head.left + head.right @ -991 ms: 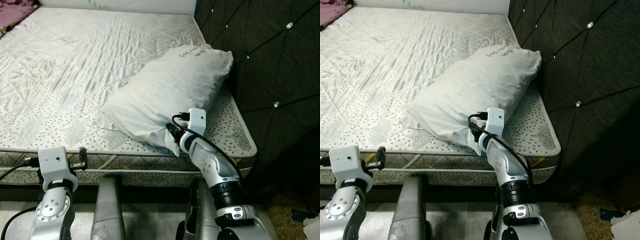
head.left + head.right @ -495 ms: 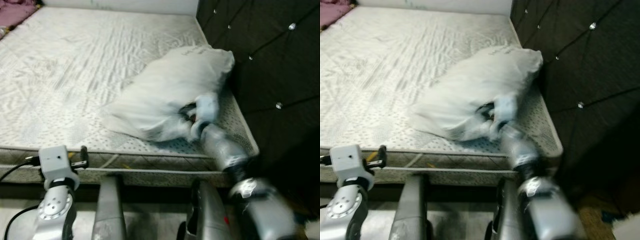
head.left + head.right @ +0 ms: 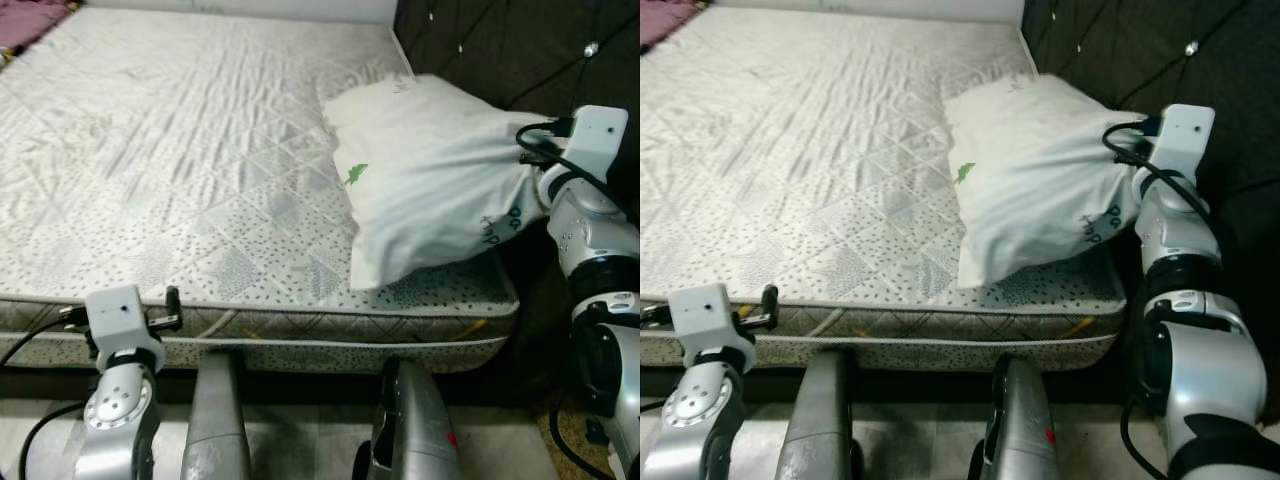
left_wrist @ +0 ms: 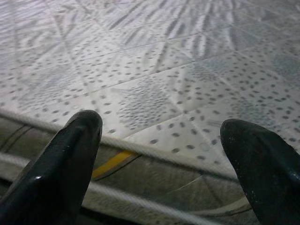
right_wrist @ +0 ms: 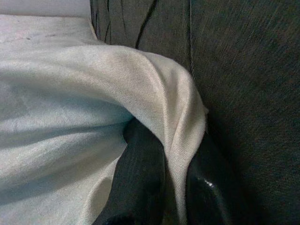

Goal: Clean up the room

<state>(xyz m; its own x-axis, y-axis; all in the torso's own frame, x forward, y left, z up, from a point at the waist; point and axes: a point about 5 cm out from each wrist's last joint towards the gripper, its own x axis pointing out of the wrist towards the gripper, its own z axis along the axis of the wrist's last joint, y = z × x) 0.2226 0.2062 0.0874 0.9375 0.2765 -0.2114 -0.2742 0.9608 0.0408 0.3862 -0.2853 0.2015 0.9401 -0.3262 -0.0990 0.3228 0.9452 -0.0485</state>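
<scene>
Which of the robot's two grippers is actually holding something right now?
The right gripper, by the dark headboard: its fingers pinch a fold of the white pillow. The left gripper is open at the mattress edge.

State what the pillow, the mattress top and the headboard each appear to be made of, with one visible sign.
Pillow: soft woven fabric, matte; it creases where the right gripper pinches it.
Mattress top: quilted printed textile, slight sheen; stitched diamonds.
Headboard: dark tufted upholstery, probably fabric; shiny studs.
</scene>
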